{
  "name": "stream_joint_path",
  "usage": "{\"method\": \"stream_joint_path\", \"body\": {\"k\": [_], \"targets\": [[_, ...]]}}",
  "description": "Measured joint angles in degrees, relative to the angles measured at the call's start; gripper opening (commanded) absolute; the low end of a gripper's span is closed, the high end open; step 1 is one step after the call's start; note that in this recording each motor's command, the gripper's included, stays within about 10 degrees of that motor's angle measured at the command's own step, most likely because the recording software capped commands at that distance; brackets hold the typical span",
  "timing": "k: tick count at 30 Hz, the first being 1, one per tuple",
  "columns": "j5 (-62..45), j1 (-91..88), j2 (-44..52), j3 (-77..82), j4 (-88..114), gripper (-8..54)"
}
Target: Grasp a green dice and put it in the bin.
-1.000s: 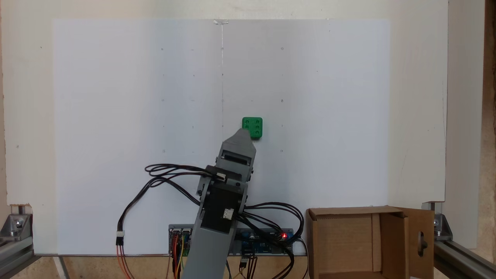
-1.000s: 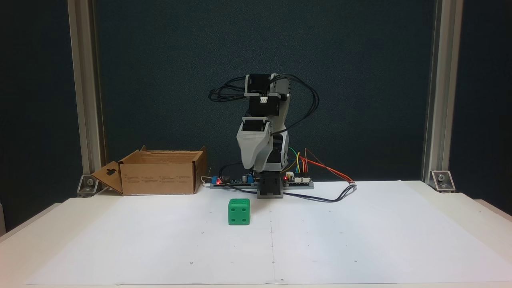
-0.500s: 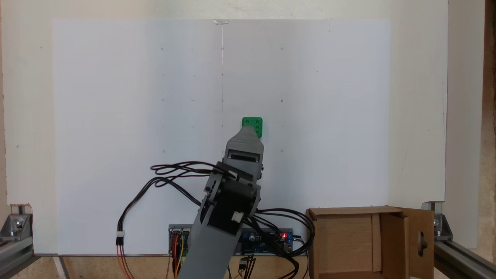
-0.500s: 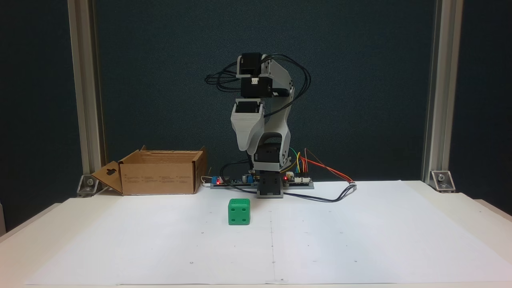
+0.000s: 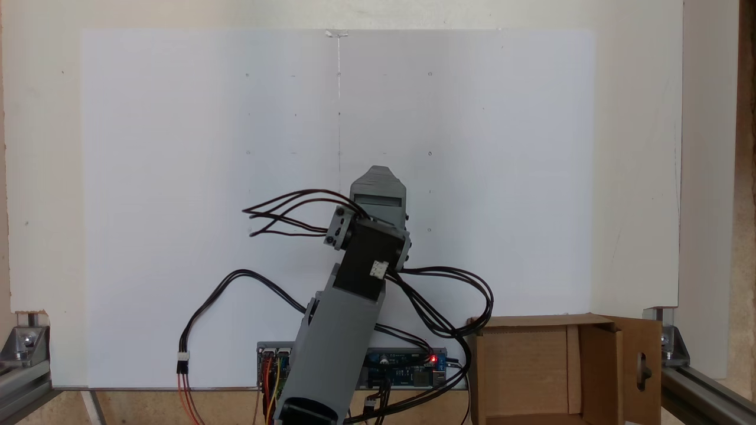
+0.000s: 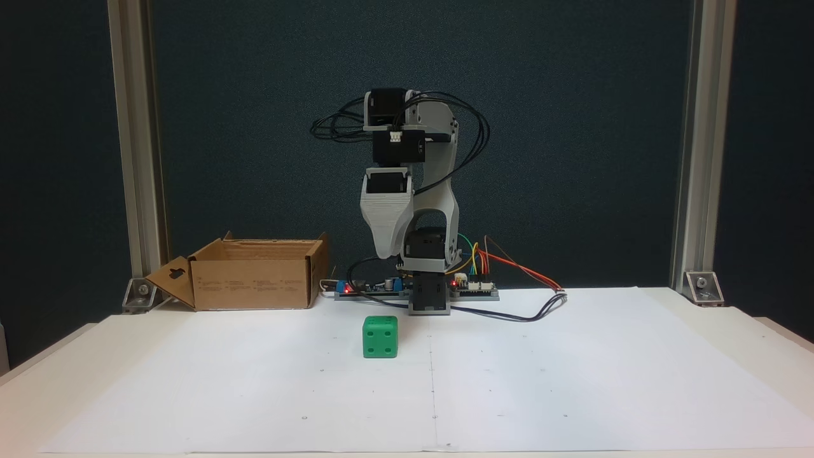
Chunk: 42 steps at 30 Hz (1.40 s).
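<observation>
Green dice [image 6: 380, 337] sitting on white paper [image 6: 572, 381] on desk [image 6: 750, 331], out front of arm base, nothing touching it. Hidden under arm in a fixed view from above. Jaws [image 6: 385, 254] hanging high over the dice, well clear, pointing down; one tip visible, so cannot tell if apart or together. Cardboard bin [image 6: 254, 280] at back left in a fixed view [image 5: 531, 366], flap with slot folded out, well apart from dice. Circuit boards [image 6: 474, 289], loose black cables [image 6: 509, 315] and coloured wires behind base. Metal posts [image 6: 130, 159] at desk corners.
</observation>
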Motion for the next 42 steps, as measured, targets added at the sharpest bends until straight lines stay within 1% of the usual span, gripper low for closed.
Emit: {"method": "stream_joint_path", "body": {"k": [10,20,29,35,42], "targets": [[-0.4,-0.1,-2.5,0.0,-2.5,47.3],[-5.4,-0.2,-2.5,0.0,-2.5,47.3],[-5.4,2.0,-7.0,0.0,-2.8,47.2],[-5.4,2.8,-7.1,0.0,-3.8,47.2],[-5.4,2.8,-7.1,6.0,-9.7,47.2]]}}
